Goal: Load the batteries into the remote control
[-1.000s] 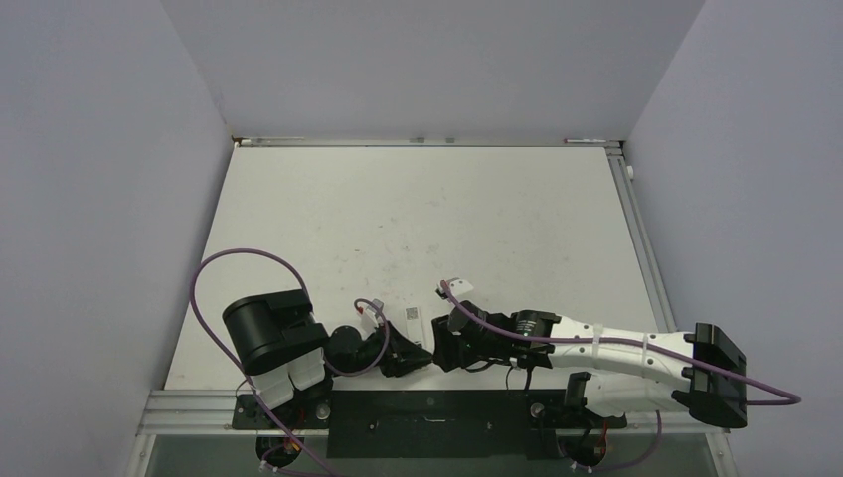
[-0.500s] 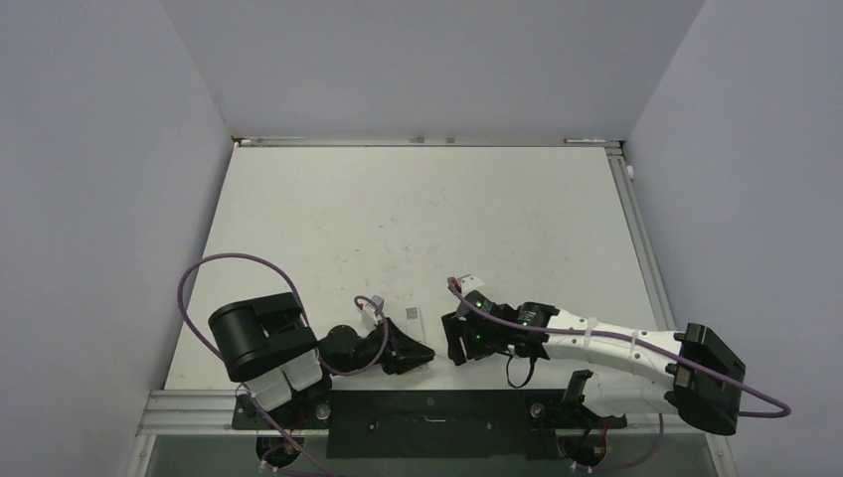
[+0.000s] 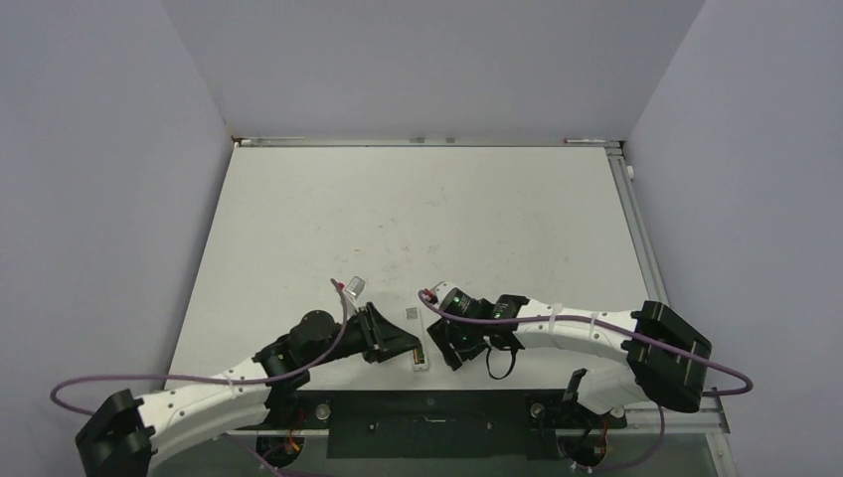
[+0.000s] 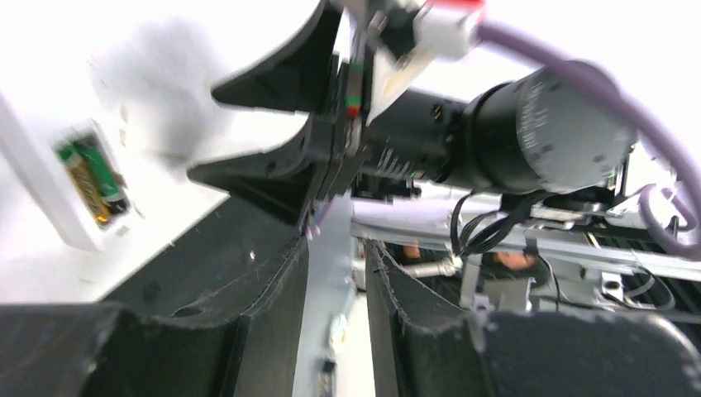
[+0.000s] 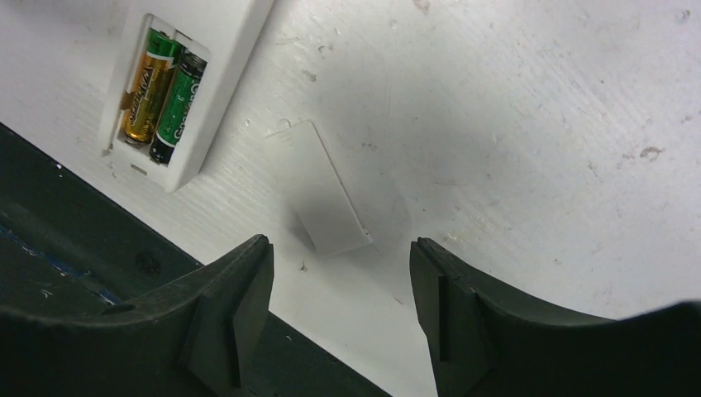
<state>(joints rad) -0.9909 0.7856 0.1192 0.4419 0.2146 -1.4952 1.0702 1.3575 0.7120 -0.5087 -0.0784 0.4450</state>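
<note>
The white remote control (image 5: 198, 74) lies on the table with its battery recess facing up. Both batteries sit side by side in the recess, the gold-orange one (image 5: 147, 83) and the dark one (image 5: 178, 99). My right gripper (image 5: 335, 281) hovers open just above the table, to the right of the remote, with nothing between its fingers. In the left wrist view the remote (image 4: 45, 186) lies at the left with the batteries (image 4: 89, 175) showing. My left gripper (image 4: 335, 314) stands narrowly open and empty. From above, the left gripper (image 3: 401, 343) and right gripper (image 3: 445, 343) flank the remote (image 3: 420, 356).
A thin white battery cover (image 5: 326, 190) lies flat on the table just ahead of my right fingers. The dark metal frame (image 5: 74, 314) of the table's near edge runs right beside the remote. Grey walls (image 3: 99, 199) enclose the table on three sides.
The left arm has unfolded from its base and reaches in from the lower left. The right arm has lowered its gripper. Both grippers stay beside the remote.
</note>
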